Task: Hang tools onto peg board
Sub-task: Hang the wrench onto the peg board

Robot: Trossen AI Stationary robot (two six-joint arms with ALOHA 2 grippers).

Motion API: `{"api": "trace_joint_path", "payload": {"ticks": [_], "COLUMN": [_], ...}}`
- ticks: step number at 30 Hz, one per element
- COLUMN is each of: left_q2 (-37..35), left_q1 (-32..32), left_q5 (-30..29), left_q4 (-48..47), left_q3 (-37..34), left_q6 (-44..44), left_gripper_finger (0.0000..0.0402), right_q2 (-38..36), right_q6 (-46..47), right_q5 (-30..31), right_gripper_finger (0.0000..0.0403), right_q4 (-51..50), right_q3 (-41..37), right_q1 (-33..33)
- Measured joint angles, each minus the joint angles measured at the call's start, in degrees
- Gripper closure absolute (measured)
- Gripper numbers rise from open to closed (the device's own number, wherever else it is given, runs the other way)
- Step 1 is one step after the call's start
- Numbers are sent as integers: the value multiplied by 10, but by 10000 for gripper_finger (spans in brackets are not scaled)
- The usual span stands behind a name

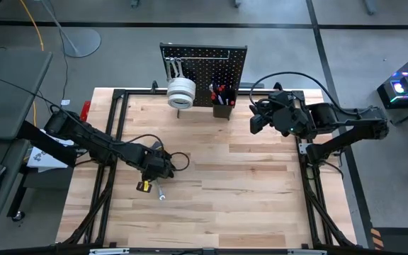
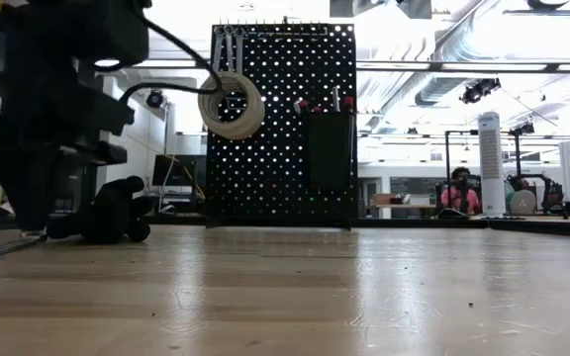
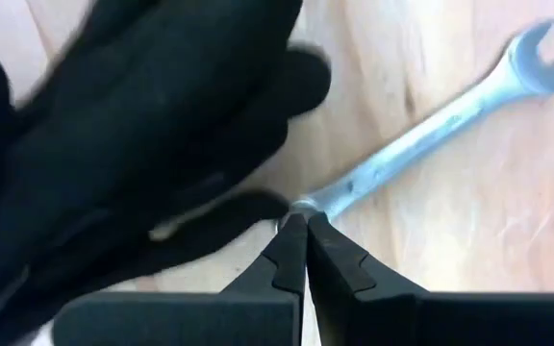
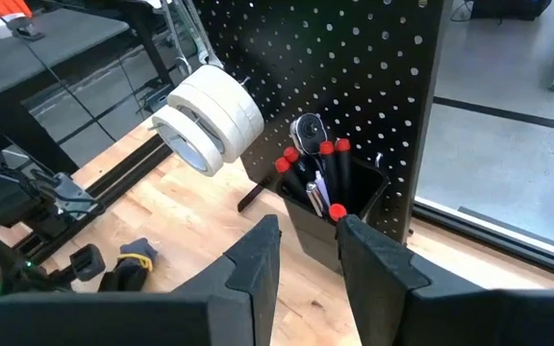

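The peg board (image 1: pixel 204 67) stands upright at the table's far edge. Two white tape rolls (image 4: pixel 205 120) hang on a hook, silver wrenches (image 2: pixel 228 49) hang at its top left, and a black bin (image 4: pixel 330 192) holds red-handled screwdrivers. One silver wrench (image 3: pixel 431 125) lies flat on the wood at the near left (image 1: pixel 161 193). My left gripper (image 3: pixel 306 226) points down over the wrench's far end, shut. My right gripper (image 4: pixel 308 240) hovers high in front of the bin, open, with nothing between its fingers. A blurred black shape (image 3: pixel 133 144) hides the table beside the left fingers. My left gripper comes from above, pointing down, and its shut fingertips (image 3: pixel 291 240) meet the wrench's end (image 3: pixel 308 204) opposite the open jaw. The wrench lies on the table. Whether that end is pinched or only touched cannot be told.
A small yellow-and-black item (image 1: pixel 144 186) is part of my left gripper. A black lump (image 2: pixel 117 213) sits on the table near the left arm. Black frame rails (image 1: pixel 112 142) border the tabletop. A person (image 2: pixel 458 193) sits far behind the table. Bare wood stretches across the middle and right.
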Motion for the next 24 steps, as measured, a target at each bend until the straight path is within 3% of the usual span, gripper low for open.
{"api": "trace_joint_path", "payload": {"ticks": [14,19,24], "left_q2": [5,52,91], "left_q1": [1,-4,-25], "left_q5": [-38,-18,22], "left_q4": [26,50,127], "left_q3": [-16,-12,-9], "left_q6": [-16,-130,-295], "left_gripper_finger": [401,402,401], "right_q2": [0,0,0], "right_q6": [0,0,1], "right_q5": [0,-4,-56], "right_gripper_finger": [300,300,300], "right_q4": [-3,-3,-20], "right_q3": [0,0,0], "right_q1": [0,0,0]}}
